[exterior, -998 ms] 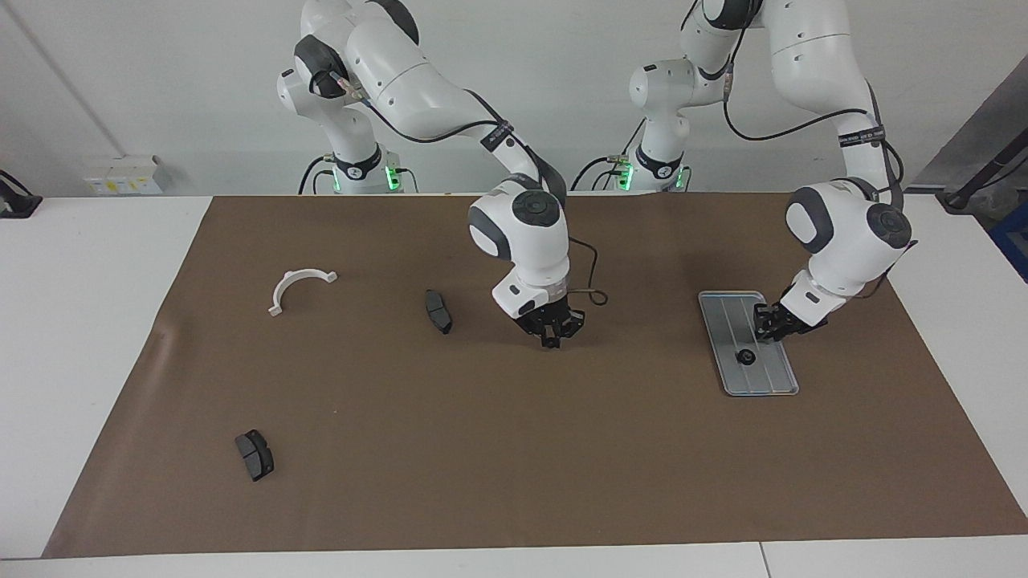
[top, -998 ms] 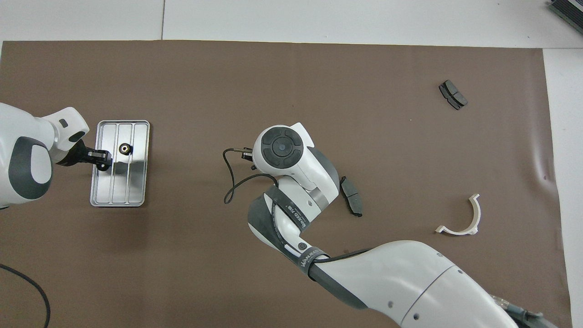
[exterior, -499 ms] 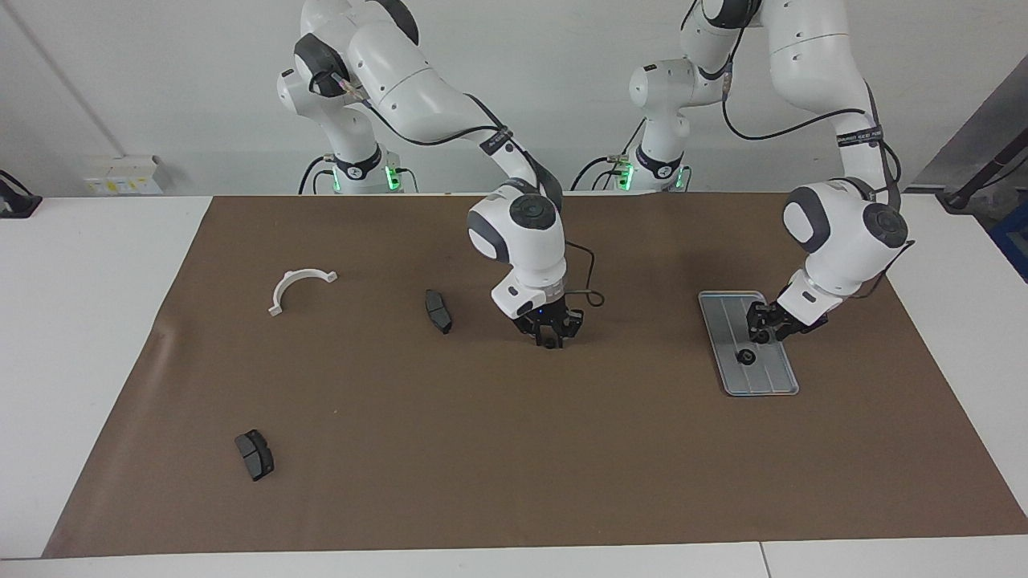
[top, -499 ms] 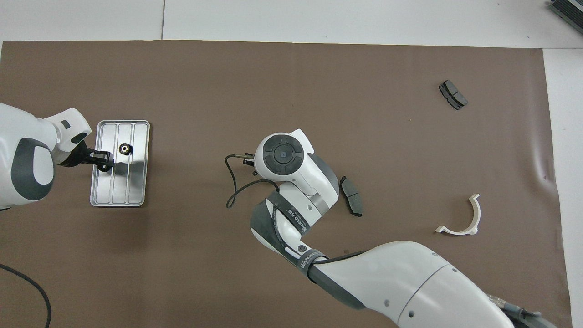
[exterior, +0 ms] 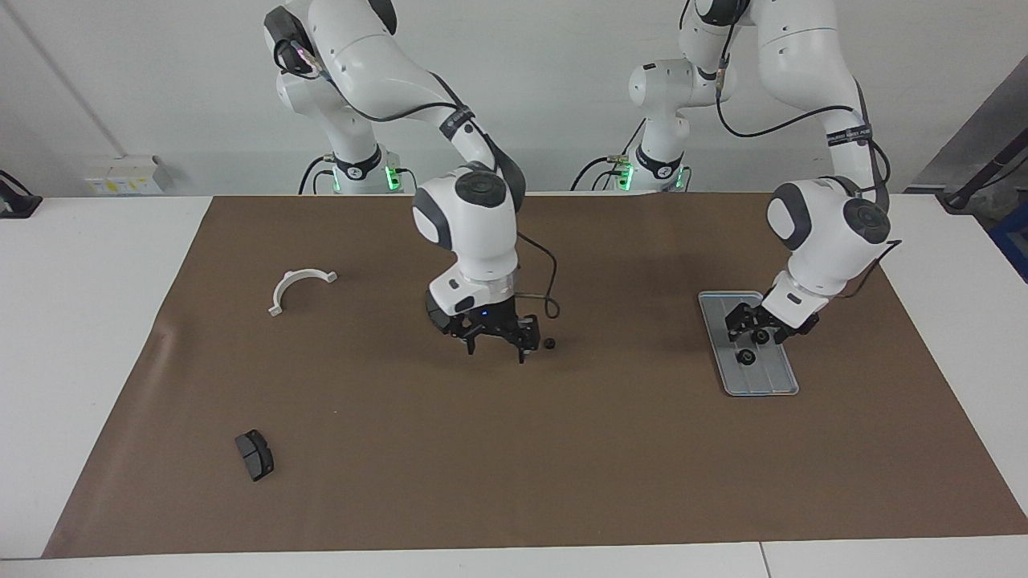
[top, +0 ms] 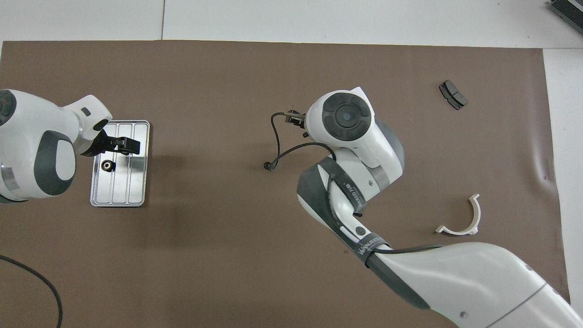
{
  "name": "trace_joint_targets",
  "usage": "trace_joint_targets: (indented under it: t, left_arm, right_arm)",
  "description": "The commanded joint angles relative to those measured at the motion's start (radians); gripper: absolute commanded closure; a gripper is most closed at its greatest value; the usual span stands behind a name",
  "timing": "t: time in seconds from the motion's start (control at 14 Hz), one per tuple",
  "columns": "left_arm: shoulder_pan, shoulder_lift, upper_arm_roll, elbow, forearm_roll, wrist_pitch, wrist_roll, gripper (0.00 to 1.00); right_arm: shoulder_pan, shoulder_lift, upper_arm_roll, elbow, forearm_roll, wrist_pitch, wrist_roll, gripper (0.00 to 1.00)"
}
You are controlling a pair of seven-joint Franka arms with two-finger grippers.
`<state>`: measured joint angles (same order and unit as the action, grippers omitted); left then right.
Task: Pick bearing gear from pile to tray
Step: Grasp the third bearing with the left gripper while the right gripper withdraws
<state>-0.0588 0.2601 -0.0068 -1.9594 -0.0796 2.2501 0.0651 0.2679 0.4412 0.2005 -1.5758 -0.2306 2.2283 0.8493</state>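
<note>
a black gear (top: 107,166) lies in the tray (top: 136,191), left hand (top: 130,145) over it.

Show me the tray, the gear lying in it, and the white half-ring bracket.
tray (exterior: 769,384): facing view, bare ridged floor at its end.
gear in the tray (exterior: 746,357): facing view, its top.
white half-ring bracket (exterior: 291,281): facing view, middle of its arc.

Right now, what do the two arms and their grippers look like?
Both arms are glossy white with dark grey joint caps and bands, and black cables run along them. The right arm carries a loose black cable loop by its wrist. The left arm has a lettered black strap. The right gripper and left gripper are black with two fingers. Green lights glow at the bases.
</note>
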Motion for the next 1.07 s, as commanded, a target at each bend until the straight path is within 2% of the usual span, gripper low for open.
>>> trace_joint_targets:
  t: [0.0,0.14,0.29,0.43,0.5,0.57,0.78,1.0]
  left_arm:
    - [-0.128,-0.004,0.016,0.026,-0.009,-0.001,-0.15,0.04]
    - [-0.223,0.002,0.018,0.049,-0.005,-0.004,-0.253,0.12]
    - [-0.301,0.013,0.018,0.082,-0.005,-0.015,-0.333,0.18]
    - [-0.37,0.056,0.018,0.137,-0.005,-0.03,-0.428,0.25]
    - [-0.41,0.1,0.019,0.189,-0.003,-0.061,-0.471,0.28]
    - [-0.427,0.126,0.019,0.224,-0.003,-0.067,-0.487,0.29]
    - [-0.483,0.162,0.018,0.235,-0.006,-0.047,-0.507,0.29]
    - [-0.506,0.18,0.014,0.221,-0.002,0.034,-0.541,0.29]
  right_arm:
    - [-0.111,-0.076,0.016,-0.03,-0.016,-0.045,-0.111,0.0]
    - [-0.183,-0.114,0.017,-0.021,-0.001,-0.09,-0.238,0.0]
    - [-0.234,-0.154,0.02,-0.021,0.005,-0.14,-0.291,0.0]
    - [-0.269,-0.199,0.019,-0.023,0.058,-0.183,-0.329,0.0]
    - [-0.291,-0.223,0.019,-0.023,0.085,-0.211,-0.36,0.0]
    - [-0.314,-0.245,0.019,-0.023,0.097,-0.241,-0.393,0.0]
    - [-0.354,-0.301,0.005,-0.021,0.131,-0.33,-0.481,0.0]
    - [-0.317,-0.341,-0.094,-0.018,0.135,-0.404,-0.545,0.0]
